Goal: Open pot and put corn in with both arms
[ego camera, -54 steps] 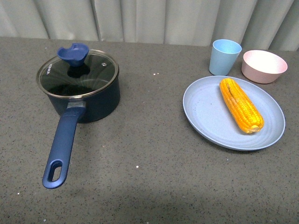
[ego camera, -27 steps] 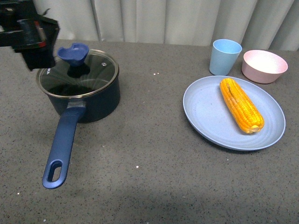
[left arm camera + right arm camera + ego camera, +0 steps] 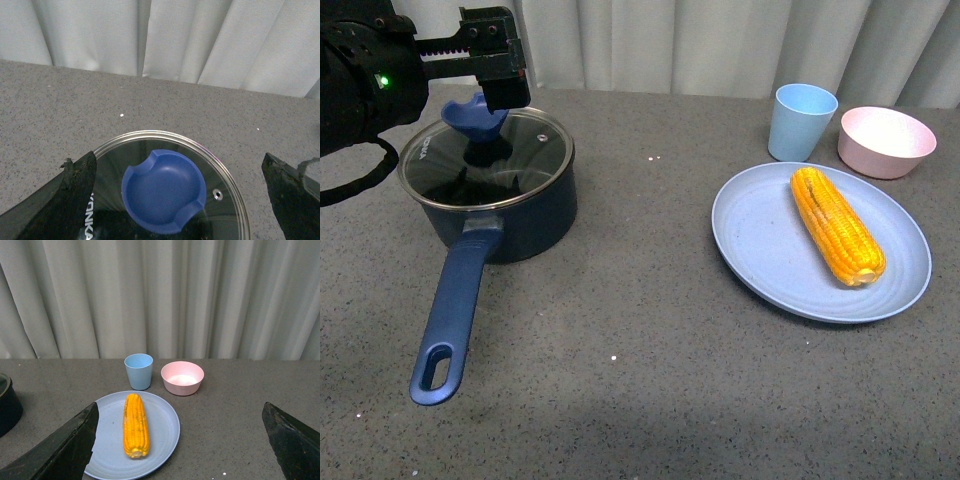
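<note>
The dark navy pot (image 3: pixel 532 216) stands at the left with its glass lid (image 3: pixel 530 150) on and its long blue handle (image 3: pixel 455 300) pointing toward the near edge. My left gripper (image 3: pixel 498 82) hangs open just above and behind the lid's blue knob (image 3: pixel 475 116). In the left wrist view the knob (image 3: pixel 164 190) lies between the spread fingers (image 3: pixel 65 200), untouched. The corn (image 3: pixel 837 226) lies on a blue plate (image 3: pixel 760 250) at the right. My right gripper (image 3: pixel 180 415) is open, well back from the corn (image 3: pixel 136 425), and out of the front view.
A light blue cup (image 3: pixel 801 122) and a pink bowl (image 3: pixel 885 142) stand behind the plate, close to the grey curtain. The right wrist view shows the cup (image 3: pixel 138 371), the bowl (image 3: pixel 182 377) and the pot's edge (image 3: pixel 7 407).
The left arm has come into the front view from the upper left and moved right, over the lid's knob. Pot, lid, corn and plate have not moved.
</note>
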Robot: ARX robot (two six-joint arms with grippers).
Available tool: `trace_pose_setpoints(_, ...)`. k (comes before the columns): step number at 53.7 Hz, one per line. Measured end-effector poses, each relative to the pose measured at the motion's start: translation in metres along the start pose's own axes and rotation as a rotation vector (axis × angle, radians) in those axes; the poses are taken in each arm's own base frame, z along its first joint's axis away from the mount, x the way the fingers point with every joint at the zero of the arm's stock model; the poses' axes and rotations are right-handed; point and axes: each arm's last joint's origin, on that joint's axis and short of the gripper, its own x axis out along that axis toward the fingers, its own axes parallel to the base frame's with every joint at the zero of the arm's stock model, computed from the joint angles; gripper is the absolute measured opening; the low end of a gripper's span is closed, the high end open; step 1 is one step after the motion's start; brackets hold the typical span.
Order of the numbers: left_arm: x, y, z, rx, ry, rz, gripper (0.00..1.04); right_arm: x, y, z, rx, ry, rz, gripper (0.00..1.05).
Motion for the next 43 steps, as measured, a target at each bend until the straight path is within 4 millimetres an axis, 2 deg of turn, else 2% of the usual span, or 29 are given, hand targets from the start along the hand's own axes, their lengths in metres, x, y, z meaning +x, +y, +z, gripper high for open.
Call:
trace_pose_setpoints(27, 0.033, -0.003, -0.018, 0.014, 0.06, 0.04, 0.98, 0.0, 0.0, 0.0, 0.0, 0.0, 0.0, 0.96)
trace_pose_setpoints(43, 0.037, -0.004, -0.025, 0.016, 0.085, 0.035, 0.98, 0.0, 0.0, 0.0, 0.0, 0.0, 0.0, 0.96)
